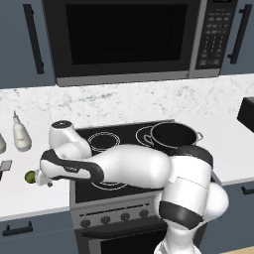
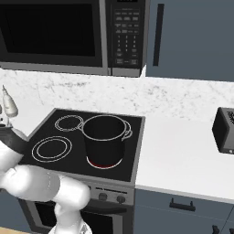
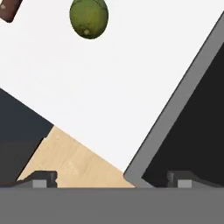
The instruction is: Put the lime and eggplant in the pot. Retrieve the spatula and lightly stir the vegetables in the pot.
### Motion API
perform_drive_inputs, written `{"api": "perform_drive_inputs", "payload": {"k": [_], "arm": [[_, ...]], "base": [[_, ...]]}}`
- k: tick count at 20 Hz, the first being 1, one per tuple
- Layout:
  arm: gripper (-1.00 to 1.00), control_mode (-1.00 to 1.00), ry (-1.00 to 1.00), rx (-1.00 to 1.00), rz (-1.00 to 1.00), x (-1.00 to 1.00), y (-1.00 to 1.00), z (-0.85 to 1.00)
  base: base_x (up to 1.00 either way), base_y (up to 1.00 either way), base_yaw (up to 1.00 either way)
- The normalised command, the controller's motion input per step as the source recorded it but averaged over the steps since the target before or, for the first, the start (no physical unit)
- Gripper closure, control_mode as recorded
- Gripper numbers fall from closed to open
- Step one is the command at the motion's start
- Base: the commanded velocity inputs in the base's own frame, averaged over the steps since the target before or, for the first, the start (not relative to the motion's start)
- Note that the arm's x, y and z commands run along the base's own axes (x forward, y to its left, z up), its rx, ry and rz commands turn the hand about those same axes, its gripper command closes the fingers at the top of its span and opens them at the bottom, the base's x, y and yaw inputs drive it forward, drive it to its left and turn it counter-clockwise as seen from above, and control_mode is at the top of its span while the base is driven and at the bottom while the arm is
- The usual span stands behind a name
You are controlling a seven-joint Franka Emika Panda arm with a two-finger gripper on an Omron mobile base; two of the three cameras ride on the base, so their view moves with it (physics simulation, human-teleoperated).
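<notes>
On the white table point(image 1: 30, 198) left of the stove, near its front edge, lies the lime point(image 1: 30, 176), just beside the arm's wrist; in the hand view the lime point(image 3: 89, 17) sits at the top of the picture, well ahead of the end effector point(image 3: 113, 177), whose two tips stand wide apart with nothing between them. The pot point(image 1: 173, 136) stands on the right front burner of the cooktop point(image 1: 106, 141), dark inside and seemingly without vegetables; a reddish-brown corner at the hand view's upper left may be the spatula handle point(image 3: 9, 9), though too little shows to be sure; the eggplant I cannot place.

The step in hand looks like the reach for the lime; to do it well, centre the open tips over the ball, come down until they straddle its widest part, then close gently, since a round fruit will roll away if nudged from one side; keep clear of the stove's edge.

No brand or legible writing shows; the microwave's keypad point(image 2: 125, 36) is too small to read.
</notes>
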Motion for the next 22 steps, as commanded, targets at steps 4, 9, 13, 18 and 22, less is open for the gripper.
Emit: {"api": "perform_drive_inputs", "payload": {"k": [4,9,13,18,22], "arm": [[-1.00,-1.00,0.00,0.00,0.00,0.57,0.64,-0.23],[-1.00,-1.00,0.00,0.00,0.00,0.44,0.62,-0.28],[-1.00,-1.00,0.00,0.00,0.00,0.35,0.50,-0.18],[-1.00,-1.00,0.00,0.00,0.00,0.32,0.26,-0.04],[-1.00,-1.00,0.01,0.00,0.00,0.19,0.34,-0.14]], "base": [[0.00,0.00,0.00],[0.00,0.00,0.00],[0.00,0.00,0.00],[0.00,0.00,0.00],[0.00,0.00,0.00]]}}
